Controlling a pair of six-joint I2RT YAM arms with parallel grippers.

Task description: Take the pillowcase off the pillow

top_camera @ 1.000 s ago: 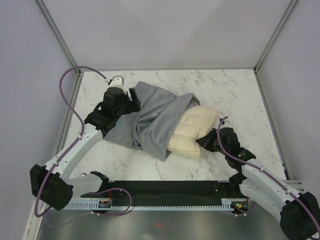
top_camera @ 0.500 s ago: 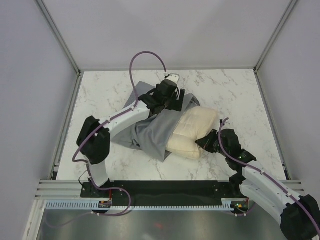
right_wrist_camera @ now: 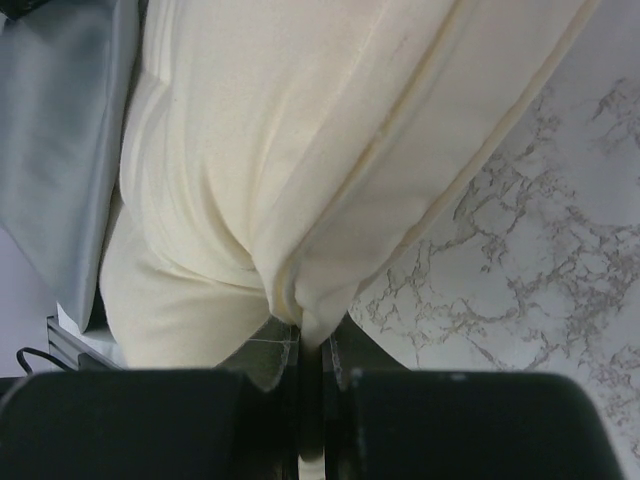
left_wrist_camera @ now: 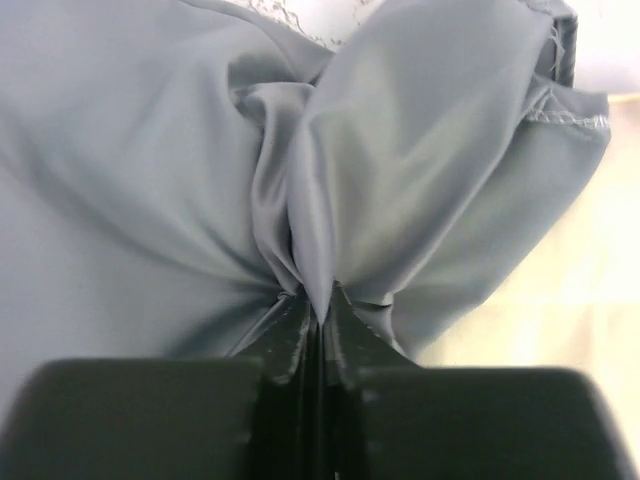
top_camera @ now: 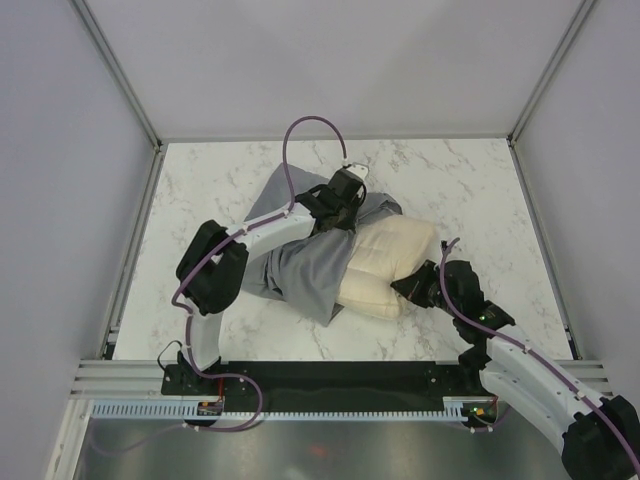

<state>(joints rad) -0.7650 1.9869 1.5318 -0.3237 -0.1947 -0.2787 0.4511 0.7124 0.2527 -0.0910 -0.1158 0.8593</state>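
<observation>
1. Currently, your left gripper (left_wrist_camera: 318, 305) is clamped on a gathered fold of the grey pillowcase (top_camera: 300, 265), near its stitched open hem. The fabric puckers into the closed jaws.
2. Your right gripper (right_wrist_camera: 310, 340) is pinched tight on the near seam edge of the cream pillow (top_camera: 392, 262). I judge this hold to be an anchor, so the pillow does not follow the pillowcase.
3. The pillow lies on the marble table (top_camera: 480, 180), with its right part bare and its left part inside the pillowcase.
4. Judgement: the two holds oppose each other, which suits drawing the pillowcase leftward off the anchored pillow.
5. Risk: the pinched fold is thin and smooth, so you may find it slips under tension.
</observation>
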